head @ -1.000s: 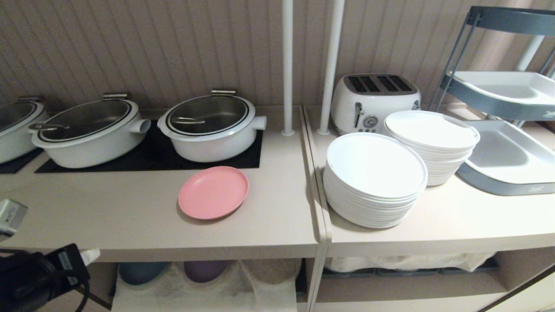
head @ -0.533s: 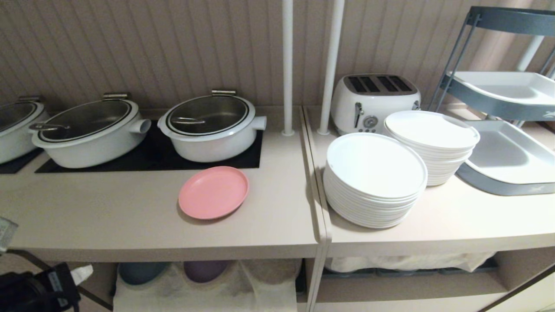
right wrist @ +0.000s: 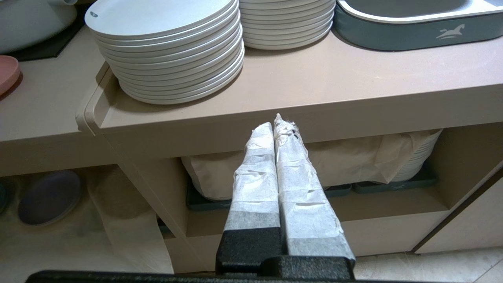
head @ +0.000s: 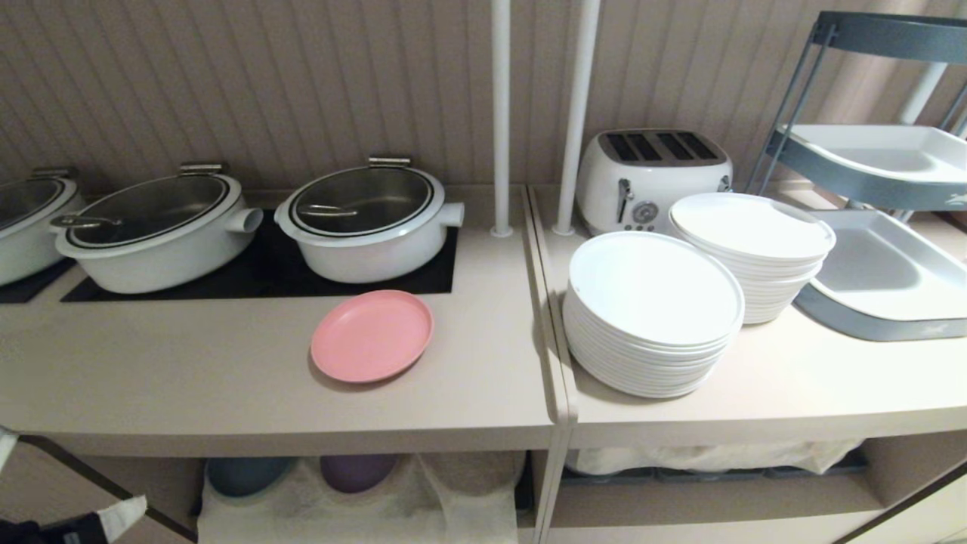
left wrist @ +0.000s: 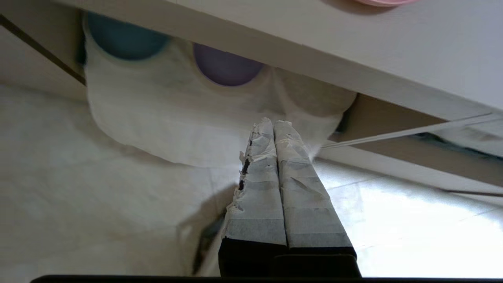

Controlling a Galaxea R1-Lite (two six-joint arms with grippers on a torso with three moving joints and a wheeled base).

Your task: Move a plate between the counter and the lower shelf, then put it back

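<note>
- Hanging low at the far left, below the front edge of the long matte beige counter [head: 189, 393] with its black inset panels, my left gripper [left wrist: 274, 125] has its tape-wrapped fingers pressed flat together and holds nothing; I judge it is parked clear so the worktop is unobstructed.
- Beneath the counter, the lower shelf [head: 363, 491] is a beige open cubby where a thin white cloth [head: 302, 506] drapes over round stacks, probably against dust; a blue plate [head: 245, 474] and a purple plate [head: 356, 470] peek above it.
- The small round matte pink plate [head: 372, 335] lies flat on the counter, just in front of the black panel, apart from both grippers and near enough the front edge to reach.
- My right gripper [right wrist: 278, 122] is idle, closed and empty, before the wider cubby under the stacked white plates [head: 653, 313].
</note>
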